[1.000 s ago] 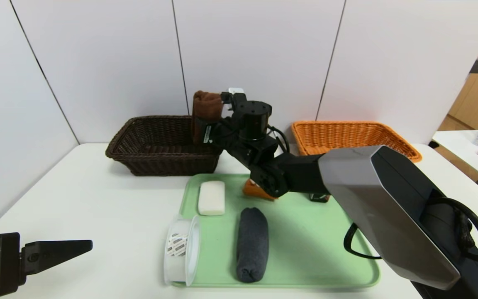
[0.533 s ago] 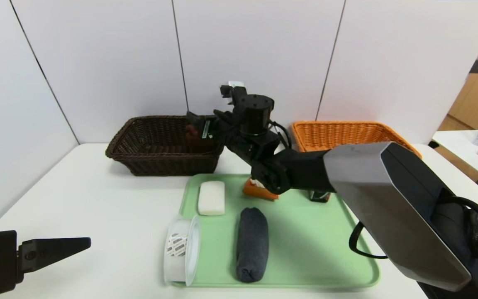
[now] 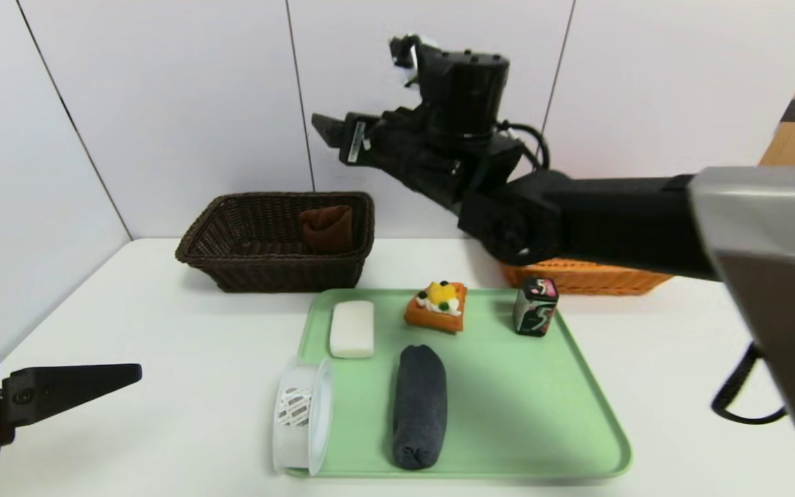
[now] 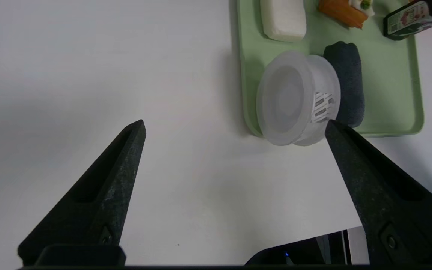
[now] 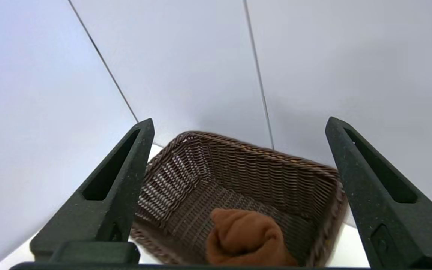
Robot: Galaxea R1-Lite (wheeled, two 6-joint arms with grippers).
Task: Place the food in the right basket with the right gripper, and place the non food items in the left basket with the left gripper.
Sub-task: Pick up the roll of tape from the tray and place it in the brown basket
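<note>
My right gripper [image 3: 325, 128] is open and empty, held high above the brown left basket [image 3: 266, 199]. A brown rolled towel [image 3: 328, 228] lies inside that basket; it also shows in the right wrist view [image 5: 246, 240], below the open gripper [image 5: 238, 123]. On the green tray [image 3: 508, 400] lie a white soap bar [image 3: 352, 328], a small cake [image 3: 437, 306], a small dark box [image 3: 535, 306], a dark grey rolled towel [image 3: 419, 405] and a clear round container [image 3: 303, 416]. My left gripper [image 3: 94, 379] is open, held well above the near left of the table.
The orange right basket [image 3: 591, 279] is mostly hidden behind my right arm. The left wrist view shows the open left gripper [image 4: 234, 123] over bare white table, with the clear container [image 4: 294, 99] on the tray's near corner [image 4: 388, 75]. A wall stands close behind both baskets.
My right gripper let go of the brown towel, which dropped into the brown basket. The right arm then rose, uncovering the cake and the box. The left arm barely moved.
</note>
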